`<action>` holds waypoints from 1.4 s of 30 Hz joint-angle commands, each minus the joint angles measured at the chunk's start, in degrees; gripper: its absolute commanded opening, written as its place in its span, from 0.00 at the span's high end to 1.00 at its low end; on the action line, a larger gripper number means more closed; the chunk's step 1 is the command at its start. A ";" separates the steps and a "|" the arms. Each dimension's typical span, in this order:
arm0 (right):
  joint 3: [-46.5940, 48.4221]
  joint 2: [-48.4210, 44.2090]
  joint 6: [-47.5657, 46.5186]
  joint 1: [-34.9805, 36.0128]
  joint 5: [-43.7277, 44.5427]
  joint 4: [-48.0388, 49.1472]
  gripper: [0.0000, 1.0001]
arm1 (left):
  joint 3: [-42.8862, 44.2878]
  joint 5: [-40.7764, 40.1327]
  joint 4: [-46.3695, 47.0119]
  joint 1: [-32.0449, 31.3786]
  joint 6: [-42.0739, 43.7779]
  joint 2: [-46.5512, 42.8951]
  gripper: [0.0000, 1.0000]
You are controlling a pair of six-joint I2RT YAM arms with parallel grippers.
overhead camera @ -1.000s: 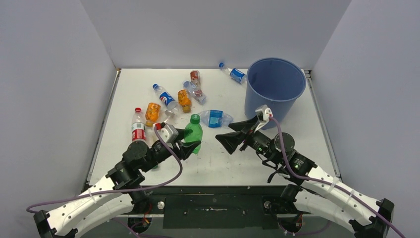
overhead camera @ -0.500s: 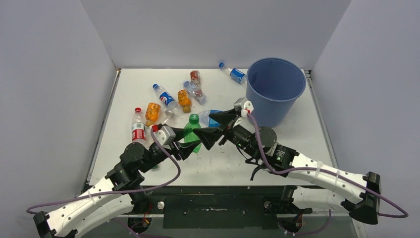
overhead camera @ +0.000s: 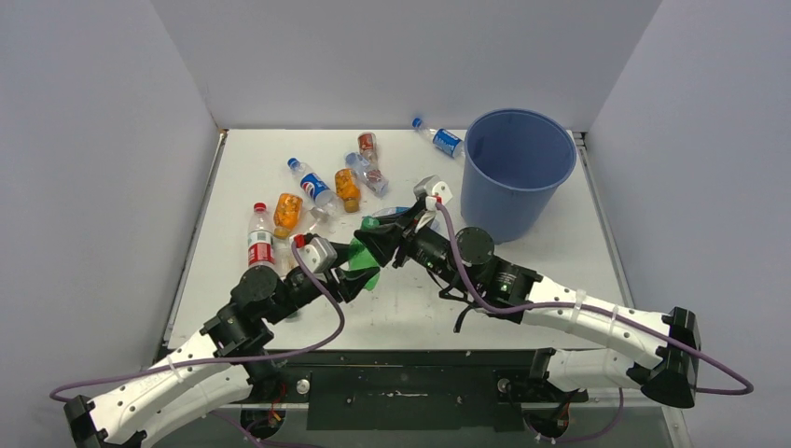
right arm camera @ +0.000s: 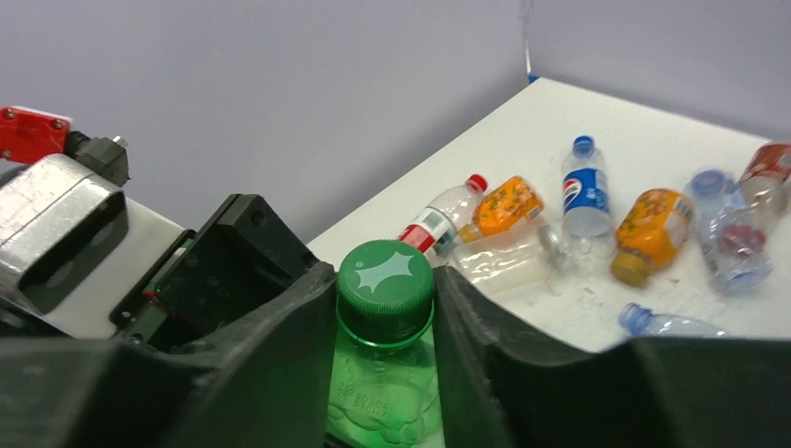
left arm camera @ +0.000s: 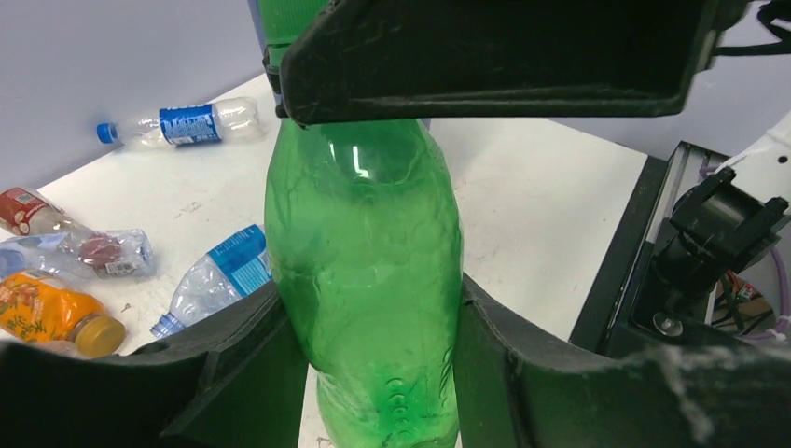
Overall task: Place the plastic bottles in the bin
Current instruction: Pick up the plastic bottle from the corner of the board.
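A green plastic bottle is in the air over the table's middle front, held by both grippers. My left gripper is shut on its lower body, with both fingers pressed against the sides. My right gripper is shut from the side on its green cap. Several other bottles lie loose behind it: a clear one with a red label, two orange ones and a blue-labelled one. The blue bin stands at the back right, right of both grippers.
Another blue-labelled bottle lies just left of the bin by the back wall. A crushed blue-labelled bottle is partly hidden behind my right wrist. Grey walls close in the white table on three sides.
My right arm swung left from near the bin to the green bottle, and its jaws went from wide open to shut on the cap. The left gripper kept its hold.
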 commanded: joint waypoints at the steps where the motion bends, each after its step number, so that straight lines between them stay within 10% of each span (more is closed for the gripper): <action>1: 2.13 0.19 1.27 0.48 0.30 0.55 0.70 | 3.01 0.17 1.72 -0.42 0.98 -0.38 0.68; 3: 1.90 0.25 1.23 0.52 -0.54 0.80 0.93 | 3.01 -0.04 1.47 -0.63 1.07 -0.31 0.66; 8: 1.20 -0.19 1.22 0.54 -2.68 1.40 0.95 | 3.13 0.39 0.73 -1.16 0.29 0.29 0.10; 11: 0.20 -2.22 1.17 0.54 -3.01 3.59 0.95 | 3.50 2.14 0.38 -1.67 0.28 1.46 0.03; 30: -1.17 -6.32 1.73 0.52 -1.78 5.28 0.95 | 5.87 3.77 -2.81 -2.39 0.84 3.78 0.60; 34: -1.13 -6.11 2.34 0.54 -1.23 4.37 0.65 | 5.61 3.73 -2.51 -2.74 1.07 3.40 0.70; 42: -0.76 -4.02 4.23 0.53 -0.94 4.61 0.47 | 5.56 3.39 -2.33 -3.18 1.33 3.23 0.77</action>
